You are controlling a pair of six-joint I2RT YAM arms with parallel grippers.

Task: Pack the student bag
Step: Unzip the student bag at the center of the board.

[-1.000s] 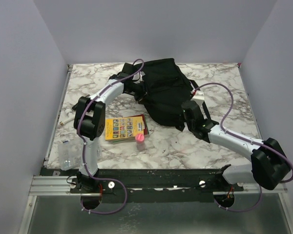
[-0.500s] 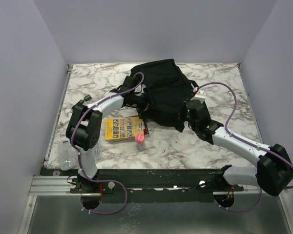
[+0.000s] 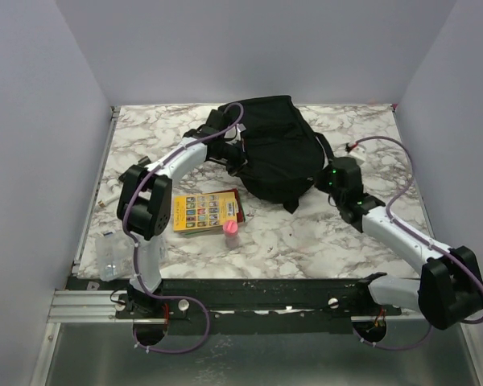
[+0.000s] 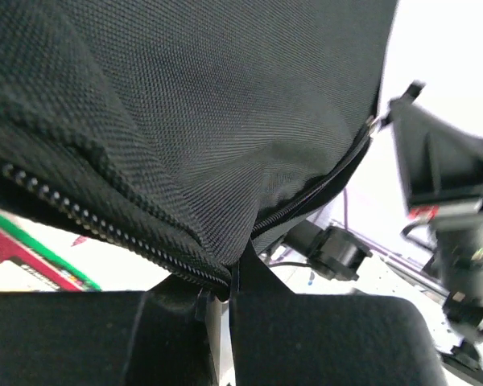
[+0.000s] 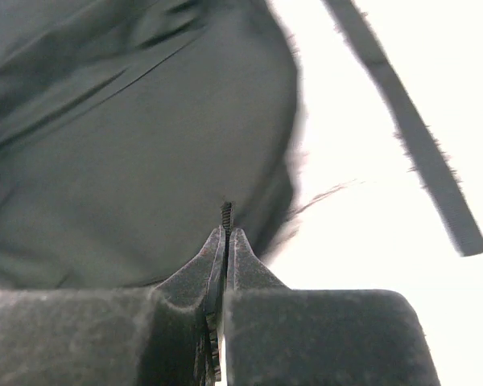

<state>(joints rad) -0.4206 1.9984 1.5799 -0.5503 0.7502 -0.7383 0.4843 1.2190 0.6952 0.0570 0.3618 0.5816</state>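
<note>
The student bag [image 3: 278, 149], a large black backpack, lies bunched at the back middle of the marble table. My left gripper [image 3: 235, 154] is at its left side, shut on the bag's fabric edge beside the open zip [image 4: 105, 225]. The black cloth fills the left wrist view [image 4: 225, 121]. My right gripper [image 3: 332, 172] is at the bag's right edge with its jaws pressed together. A thin ribbed black tab [image 5: 226, 214] sticks out between the tips, with the blurred bag [image 5: 129, 145] behind. A black strap [image 5: 402, 121] of the bag lies on the table to the right.
A yellow picture book [image 3: 205, 211] lies in front of the bag, its red-green edge also in the left wrist view [image 4: 32, 253]. A small pink-capped bottle [image 3: 231, 229] stands beside it. A clear plastic item [image 3: 110, 253] sits at the left edge. Grey walls enclose the table.
The left gripper closed on the bag's edge. The bag shifted back and bunched up rounder. The right gripper moved to the right, from the bag's front to its right edge.
</note>
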